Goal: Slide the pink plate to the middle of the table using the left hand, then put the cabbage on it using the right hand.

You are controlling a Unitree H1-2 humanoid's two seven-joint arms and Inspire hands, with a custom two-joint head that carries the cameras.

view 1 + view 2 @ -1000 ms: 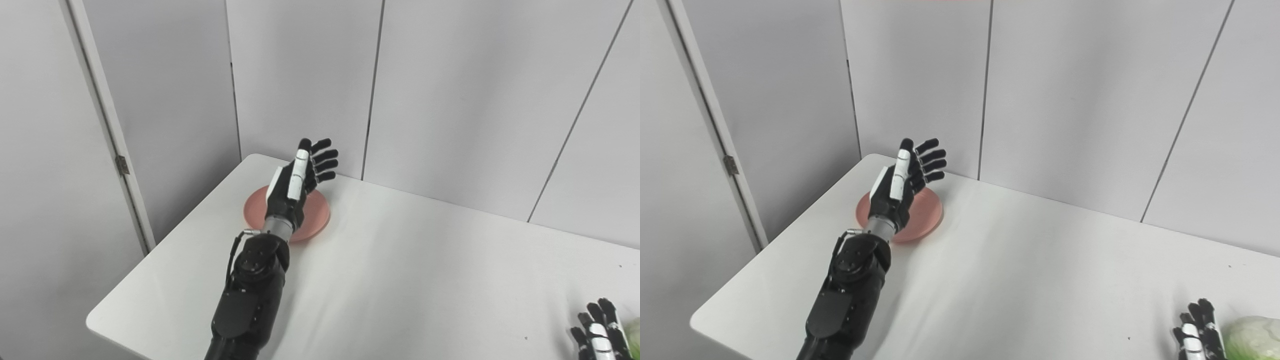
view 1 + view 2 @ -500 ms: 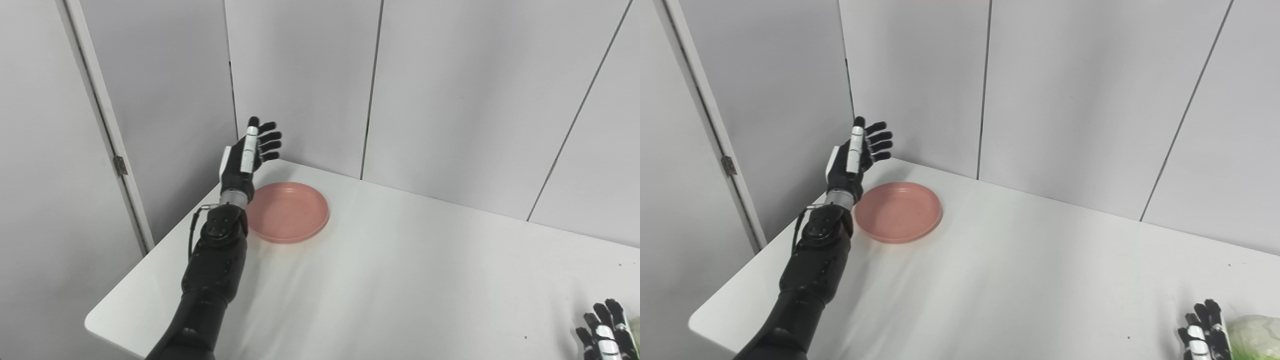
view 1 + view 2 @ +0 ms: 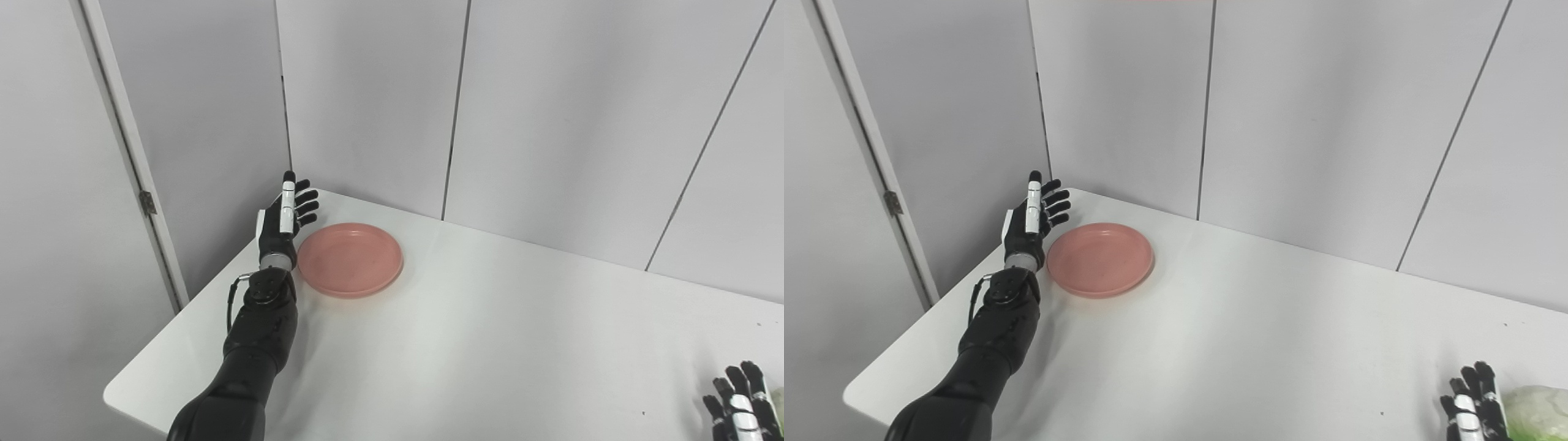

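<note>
The pink plate [image 3: 350, 259] lies flat near the table's far left corner; it also shows in the right eye view [image 3: 1100, 258]. My left hand [image 3: 282, 222] is open, fingers straight, low by the table just left of the plate's left rim; I cannot tell if it touches the rim. My right hand [image 3: 1473, 409] is open at the bottom right edge of the picture, beside a pale green cabbage [image 3: 1536, 412] that lies just to its right. In the left eye view only the right hand [image 3: 739, 407] and a sliver of cabbage show.
The white table [image 3: 490, 343] has a rounded left edge close to my left arm. Grey wall panels [image 3: 551, 110] stand right behind the table's far edge. A door with a hinge [image 3: 147, 202] is at the left.
My left hand moved from over the plate to its left side, then came down lower beside the left rim. The plate stayed put. The right hand stayed put.
</note>
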